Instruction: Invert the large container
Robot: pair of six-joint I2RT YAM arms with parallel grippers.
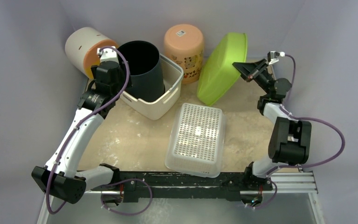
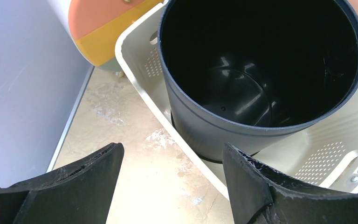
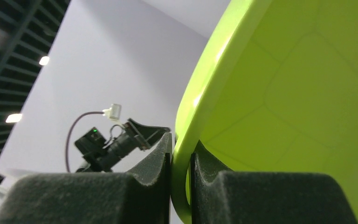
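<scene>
At the worktop's [image 1: 135,135] far right, the right gripper [image 1: 244,71] is clamped on the rim of the basin [image 1: 221,67], which stands tilted on edge. The narrow pinch may slip, so the basin could drop open-side up or strike the pot [image 1: 184,46]. The left gripper [image 2: 172,151] stands apart.

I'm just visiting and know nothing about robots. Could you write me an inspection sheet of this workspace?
Surface: beige tabletop, whitish scuffs.
Job's things: green basin tilted steeply, not yet upside down.
Clutter: black bucket standing in cream basket; white perforated basket and peach tub, both upside down; white-and-orange cylinder on its side.
Grippers: right gripper shut on the basin's rim; left gripper open, empty, facing the bucket.
Cables: purple cables along both arms.
Surroundings: pale walls.
</scene>
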